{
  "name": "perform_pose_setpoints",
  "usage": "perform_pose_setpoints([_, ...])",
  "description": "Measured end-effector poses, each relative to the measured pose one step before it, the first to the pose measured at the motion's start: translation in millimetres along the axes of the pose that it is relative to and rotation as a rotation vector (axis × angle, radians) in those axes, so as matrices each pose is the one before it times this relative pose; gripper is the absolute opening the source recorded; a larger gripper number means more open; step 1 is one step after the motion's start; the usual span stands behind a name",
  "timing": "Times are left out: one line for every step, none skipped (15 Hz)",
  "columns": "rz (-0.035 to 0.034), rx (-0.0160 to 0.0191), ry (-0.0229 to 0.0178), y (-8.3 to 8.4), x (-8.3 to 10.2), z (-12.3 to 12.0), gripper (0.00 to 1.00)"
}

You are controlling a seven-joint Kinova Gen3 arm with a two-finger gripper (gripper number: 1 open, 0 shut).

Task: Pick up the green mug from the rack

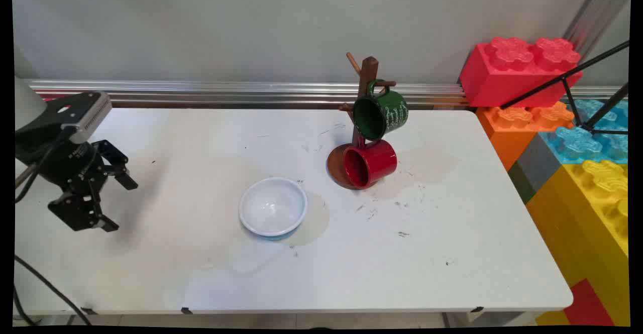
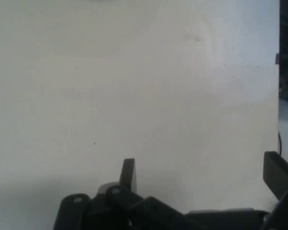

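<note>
My black gripper (image 1: 120,204) hangs open over the left part of the white table (image 1: 452,233), holding nothing. In the hand view the gripper (image 2: 204,175) has its two fingers wide apart above bare tabletop (image 2: 134,96). The nearest thing is a white bowl (image 1: 273,207) with a blue underside, standing upright to the gripper's right, well apart from it. Farther right a brown wooden mug tree (image 1: 365,80) carries a green mug (image 1: 380,113) on a peg. A red mug (image 1: 370,163) hangs from a lower peg above the tree's round base.
Large toy bricks stand off the table's right end: red (image 1: 517,70), orange (image 1: 522,123), blue (image 1: 587,138), yellow (image 1: 593,213). A black tripod leg (image 1: 572,78) crosses them. A metal rail (image 1: 226,93) runs along the wall. Black cables (image 1: 45,284) hang at the front left.
</note>
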Motion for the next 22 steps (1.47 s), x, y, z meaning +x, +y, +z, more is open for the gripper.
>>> perform_pose_setpoints([-0.00788, -0.00242, 0.01322, 0.65, 0.59, 0.95, 1.00])
perform_pose_setpoints([-0.00969, -0.00262, 0.01888, 0.59, 1.73, 0.79, 1.00])
perform_pose_setpoints([-0.00953, -0.00328, 0.02191, 0.35, 2.42, 0.57, 1.00])
perform_pose_setpoints([-0.00679, -0.00169, 0.01811, 0.03, 2.36, 0.40, 1.00])
perform_pose_setpoints([-0.00422, -0.00065, 0.01207, -0.15, 1.78, 0.25, 1.00])
perform_pose_setpoints([-0.00567, -0.00048, 0.01800, -0.42, 2.31, 0.29, 1.00])
perform_pose_setpoints([-0.00577, 0.00037, 0.02083, -0.75, 2.49, 0.07, 1.00])
perform_pose_setpoints([-0.00576, 0.00020, 0.02464, -1.07, 3.34, -0.05, 1.00])
perform_pose_setpoints([-0.00606, 0.00053, 0.02921, -1.13, 4.05, -0.14, 1.00])
perform_pose_setpoints([-0.00636, 0.00042, 0.03872, -1.67, 6.09, -0.44, 1.00])
perform_pose_setpoints([-0.00845, 0.00259, 0.04505, -1.63, 7.01, -0.56, 1.00])
perform_pose_setpoints([-0.00908, 0.00274, 0.05264, -1.92, 8.90, -0.41, 1.00])
perform_pose_setpoints([-0.00846, 0.00205, 0.04627, -1.43, 7.93, 0.00, 1.00])
perform_pose_setpoints([-0.00844, 0.00006, 0.05389, -1.83, 9.93, 0.71, 1.00])
perform_pose_setpoints([-0.00726, -0.00002, 0.04452, -1.02, 7.82, 0.81, 1.00])
perform_pose_setpoints([-0.00791, -0.00045, 0.04940, -0.84, 8.31, 1.21, 1.00])
perform_pose_setpoints([-0.00562, -0.00068, 0.04351, -0.72, 7.35, 1.78, 1.00])
perform_pose_setpoints([-0.00406, -0.00048, 0.03242, -0.39, 5.26, 1.71, 1.00])
perform_pose_setpoints([-0.00260, -0.00018, 0.01970, -0.15, 3.04, 1.15, 1.00])
perform_pose_setpoints([-0.00313, -0.00018, 0.02724, -0.25, 4.25, 1.76, 1.00])
perform_pose_setpoints([-0.00126, 0.00012, 0.01487, 0.12, 2.32, 1.35, 1.00])
perform_pose_setpoints([-0.00126, 0.00060, 0.02290, 0.32, 3.60, 2.68, 1.00])
